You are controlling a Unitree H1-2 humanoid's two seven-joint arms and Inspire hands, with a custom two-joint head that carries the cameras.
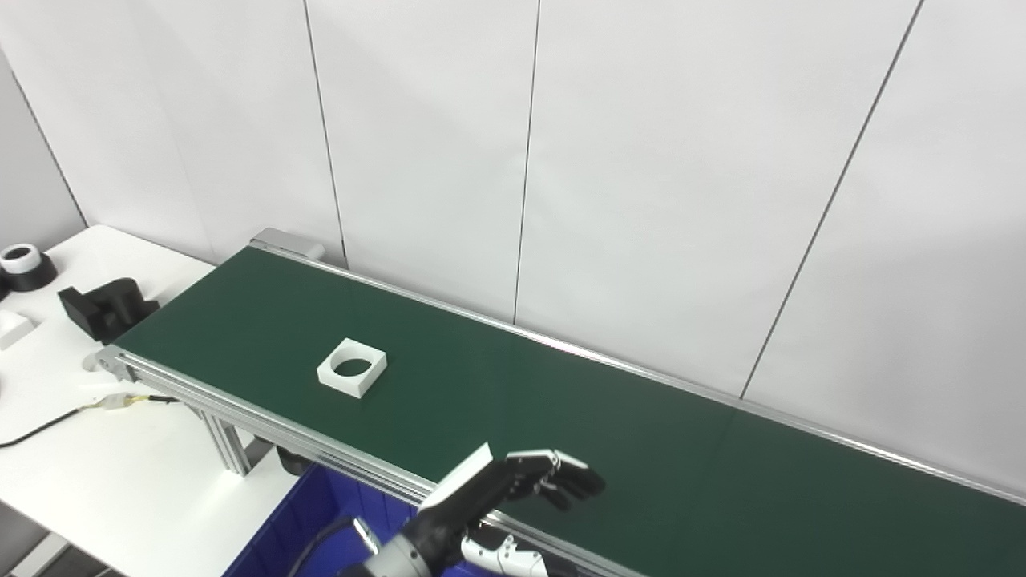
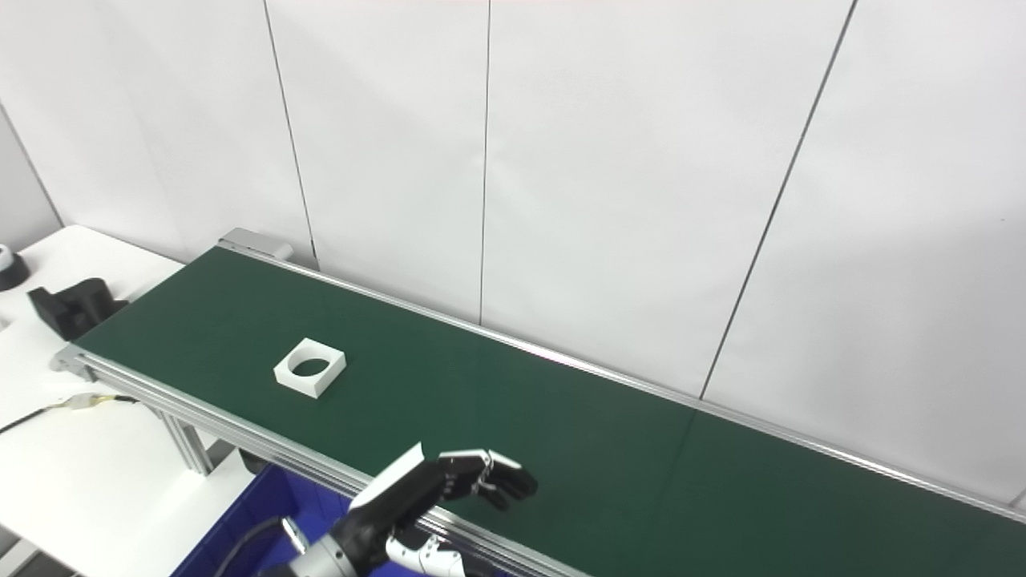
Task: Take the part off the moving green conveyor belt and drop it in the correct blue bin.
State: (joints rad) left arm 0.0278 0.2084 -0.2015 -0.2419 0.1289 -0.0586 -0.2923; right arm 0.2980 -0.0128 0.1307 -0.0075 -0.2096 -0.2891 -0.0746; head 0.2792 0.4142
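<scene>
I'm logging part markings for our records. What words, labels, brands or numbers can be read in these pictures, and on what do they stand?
None can be read. The white part, the green conveyor belt, the blue bin and the robot hand show no text or marking.

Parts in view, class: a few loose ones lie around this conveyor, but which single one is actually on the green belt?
The white square part with the round hole. It alone lies on the green belt; the black block and black-and-white ring sit on the white table.
</scene>
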